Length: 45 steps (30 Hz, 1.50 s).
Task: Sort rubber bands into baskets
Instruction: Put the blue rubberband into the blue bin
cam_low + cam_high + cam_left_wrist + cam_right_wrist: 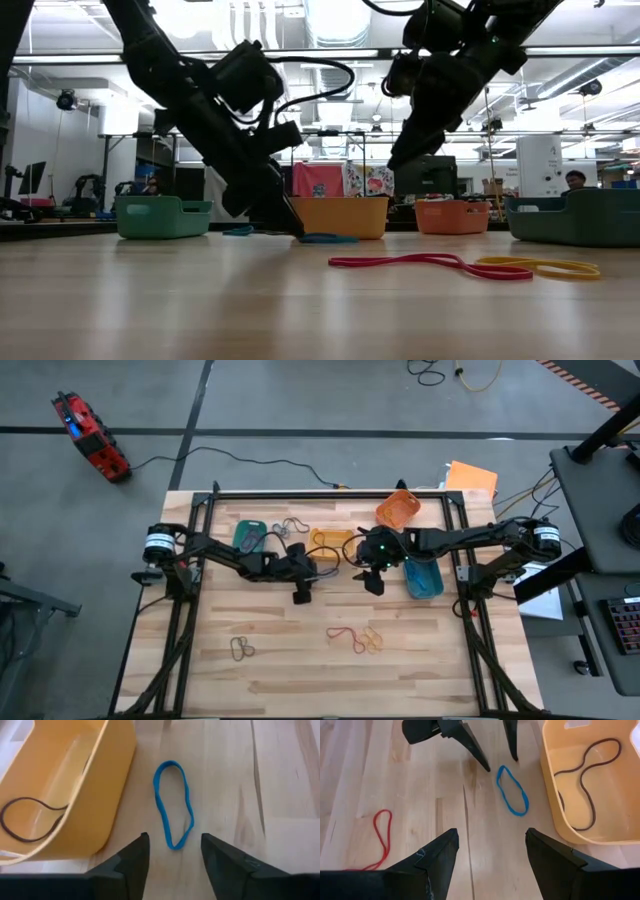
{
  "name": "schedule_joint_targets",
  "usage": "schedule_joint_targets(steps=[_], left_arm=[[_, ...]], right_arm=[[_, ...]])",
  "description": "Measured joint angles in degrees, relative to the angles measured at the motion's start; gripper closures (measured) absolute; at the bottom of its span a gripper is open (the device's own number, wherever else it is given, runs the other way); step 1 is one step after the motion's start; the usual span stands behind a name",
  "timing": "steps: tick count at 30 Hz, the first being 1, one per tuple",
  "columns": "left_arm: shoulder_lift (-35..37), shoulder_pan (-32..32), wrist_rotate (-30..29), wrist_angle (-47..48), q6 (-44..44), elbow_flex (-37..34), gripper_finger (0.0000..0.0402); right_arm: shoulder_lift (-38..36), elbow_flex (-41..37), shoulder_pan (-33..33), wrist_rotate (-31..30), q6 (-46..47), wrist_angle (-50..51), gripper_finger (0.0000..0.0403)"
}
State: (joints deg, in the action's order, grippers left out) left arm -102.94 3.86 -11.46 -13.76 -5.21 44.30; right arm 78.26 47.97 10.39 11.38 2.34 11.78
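With its fingers apart, the left hand [172, 855] should straddle the blue rubber band [173, 804] lying flat on the counter [280, 795] beside the yellow basket [107, 795], then pinch 1 strand low.

A pale wood-grain tabletop [300, 670] is seen, planked in light tan. The baskets are coloured teal-green [163, 216], yellow [75, 785], orange [398, 510] and blue [423, 577]. A bright blue rubber band [173, 802] is laid on the wood — a dark brown one [585, 780] in the yellow basket. Red [420, 262] and yellow-orange bands [540, 267] are shown nearby — both claws, left [172, 865] and right [492, 857], are black.
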Motion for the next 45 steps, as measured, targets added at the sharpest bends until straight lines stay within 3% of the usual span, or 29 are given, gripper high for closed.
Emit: schedule_joint_targets(steps=[18, 30, 35, 41, 45], left_arm=[[-0.17, 0.23, 2.54, -3.34, -0.06, -0.29, 0.0226], [-5.4, 0.31, 2.6, -7.73, 0.85, 0.0, 0.0228], [-5.35, 0.31, 2.67, -7.58, 0.85, 0.0, 0.0272], [-5.4, 0.2, 3.16, -7.26, 1.08, -0.01, 0.0387], [-5.01, 0.03, 2.75, -7.21, 1.6, -0.07, 0.0397]], right_arm=[[0.02, -0.02, 0.02, -0.96, -0.84, -0.15, 0.0179], [0.02, -0.24, 0.12, -1.04, -0.87, -0.25, 0.0179], [0.02, -0.24, 0.13, -1.03, -0.87, -0.31, 0.0179], [0.02, -0.24, 0.13, -1.03, -0.87, -0.34, 0.0179], [0.02, -0.31, 0.13, -1.03, -0.87, -0.38, 0.0179]])
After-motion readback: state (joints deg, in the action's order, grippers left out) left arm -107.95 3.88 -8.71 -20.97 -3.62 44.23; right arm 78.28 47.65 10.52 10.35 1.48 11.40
